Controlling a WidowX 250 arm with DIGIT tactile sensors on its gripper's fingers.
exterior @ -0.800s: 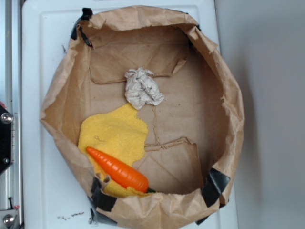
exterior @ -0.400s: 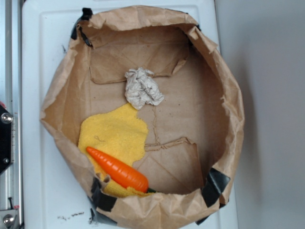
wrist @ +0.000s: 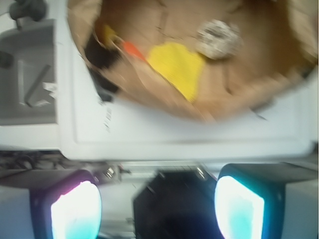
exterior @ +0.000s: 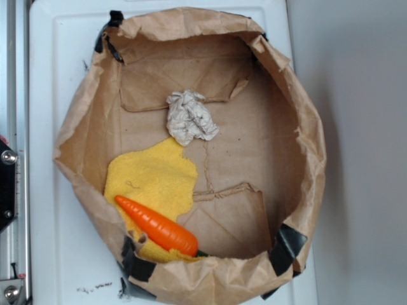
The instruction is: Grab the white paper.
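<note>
the white paper (exterior: 191, 116), a crumpled wad with grey creases, lies on the floor of the brown paper bag (exterior: 305, 121), toward its back, just beyond the fuzzy yellow cloth (exterior: 152, 178); the fingers (wrist: 240, 209) stand wide apart, holding nothing, well short of the bag over the white bench (exterior: 57, 57); a smooth orange carrot (exterior: 159, 227) rests on the cloth.

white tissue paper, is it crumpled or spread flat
Crumpled: the off-white wrinkly tissue paper sits as a bunched wad with grey creases on the floor of the brown paper bag.

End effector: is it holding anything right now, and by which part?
Nothing. The end effector is open and empty, away from the bag; the white paper lies untouched inside.
</note>
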